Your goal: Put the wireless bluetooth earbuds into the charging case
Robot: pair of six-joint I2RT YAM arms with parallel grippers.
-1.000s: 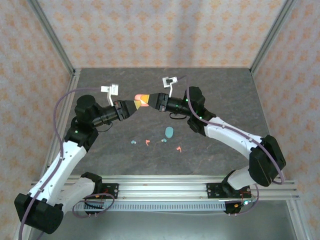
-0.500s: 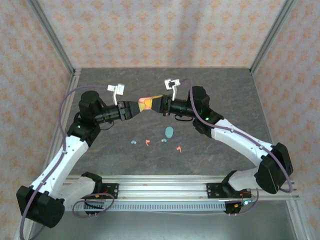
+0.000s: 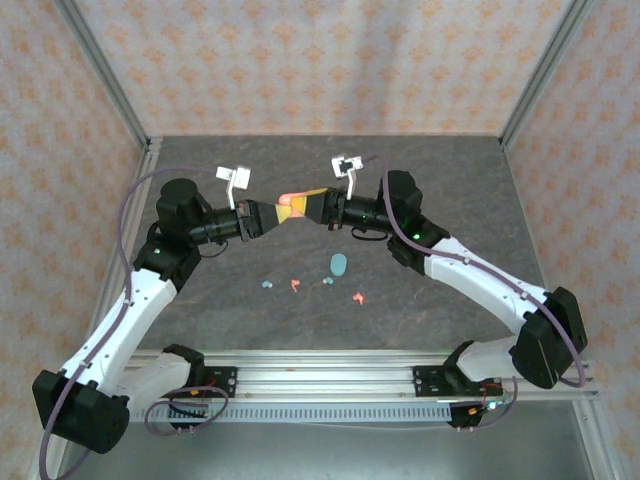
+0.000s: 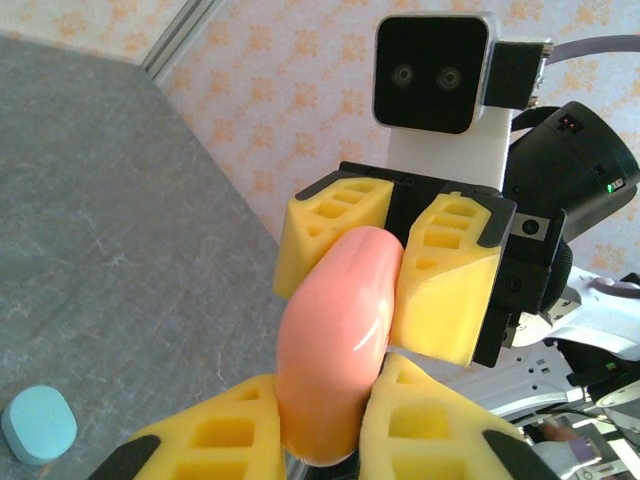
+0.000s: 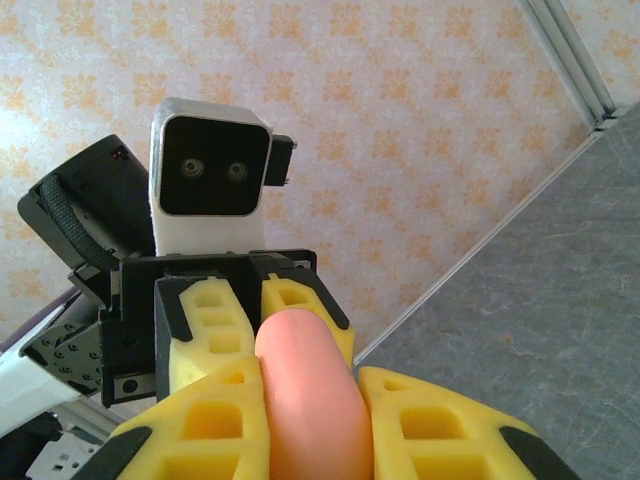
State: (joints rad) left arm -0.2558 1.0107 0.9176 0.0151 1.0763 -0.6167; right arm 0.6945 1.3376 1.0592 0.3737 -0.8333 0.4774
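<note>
Coral charging case (image 3: 293, 202) clamped end-to-end between left gripper (image 3: 275, 211) and right gripper (image 3: 312, 205), long axis bridging both; earbuds (image 3: 295, 286) on table (image 3: 450, 180).

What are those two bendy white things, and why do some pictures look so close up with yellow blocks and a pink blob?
They are two robot arms fixed at the edge of a grey table. One picture looks down from above; the other two come from small cameras on each wrist, so each sees its own yellow fingers up close. The left gripper and right gripper both pinch one pink case in the air between them. On the table lie a teal case and four tiny earbuds, two coral and two teal.
</note>
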